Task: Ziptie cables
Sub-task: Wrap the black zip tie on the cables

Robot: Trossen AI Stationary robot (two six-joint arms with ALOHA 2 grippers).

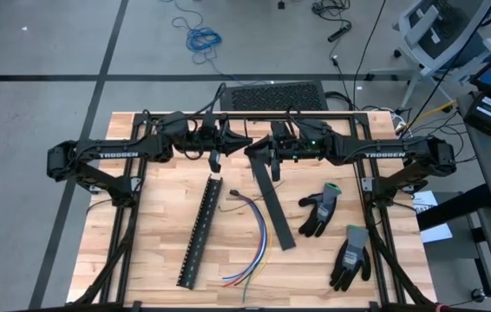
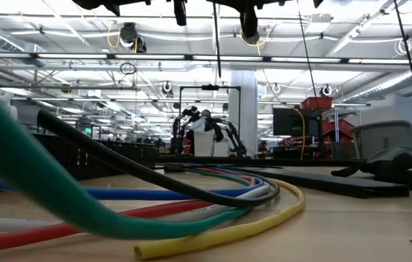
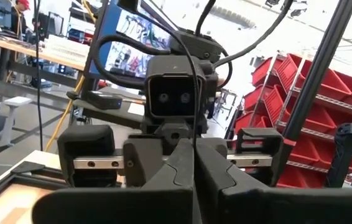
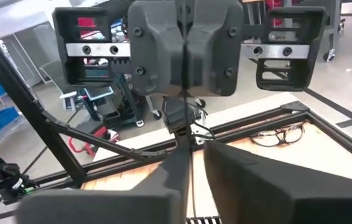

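Left gripper pinches a thin ziptie shut; right gripper, fingers slightly apart, should release gently above the cables.

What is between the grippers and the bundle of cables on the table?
Nothing visible. Both grippers, left gripper and right gripper, meet nose to nose above the table's far side; the cables lie on open wood between the slotted strip and flat black strip.

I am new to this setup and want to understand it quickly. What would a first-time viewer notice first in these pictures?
First, the two dark arms meeting nose to nose above the table's far middle, the left gripper shut and facing the right gripper. Below them on the wood lies the cables bundle, curved, between a black slotted strip on its left and a flat black bar. Two dark gloves lie toward the right.
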